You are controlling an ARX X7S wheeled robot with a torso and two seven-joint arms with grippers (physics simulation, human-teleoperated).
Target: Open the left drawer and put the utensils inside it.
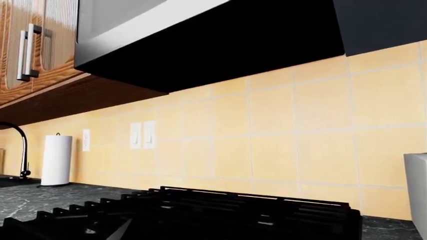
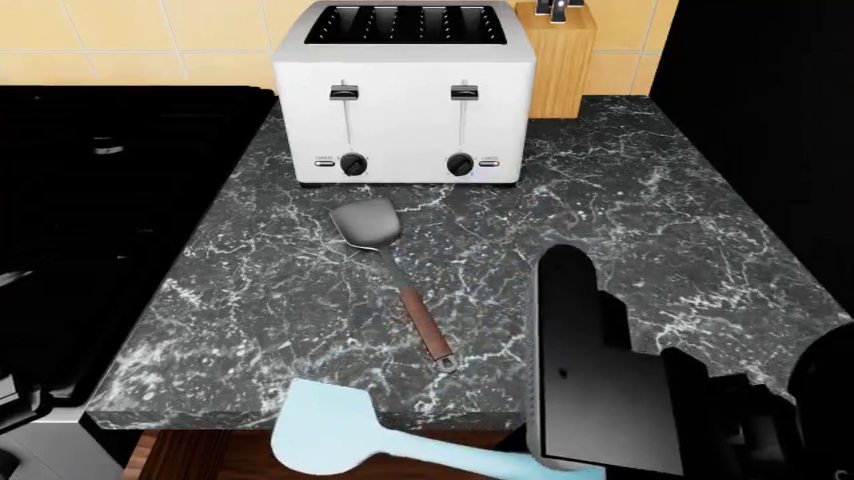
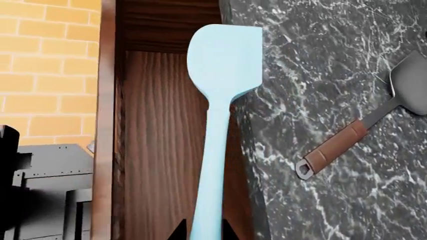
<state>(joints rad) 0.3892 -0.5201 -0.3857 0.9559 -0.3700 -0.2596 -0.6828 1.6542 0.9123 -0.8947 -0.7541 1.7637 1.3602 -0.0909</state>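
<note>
Drawer (image 3: 167,150) is open already, plain wood inside, nothing visible in it yet. R gripper (image 3: 205,231) has its fingers clamped on the blue spatula (image 3: 220,100) handle, blade hanging over the worktop (image 2: 641,230) front edge and above the drawer opening. Judged approx halfway: 1 of 2 utensils in hand, not dropped yet. Metal spatula (image 2: 394,275) w/ brown handle lies on the worktop, in front of the toaster (image 2: 404,95), untouched. L gripper not in view; L wrist cam shows stove (image 1: 200,212) and wall tiles. Room: drawer looks wide and free, worktop lip sits right beside the blade, so lower clear of it.
</note>
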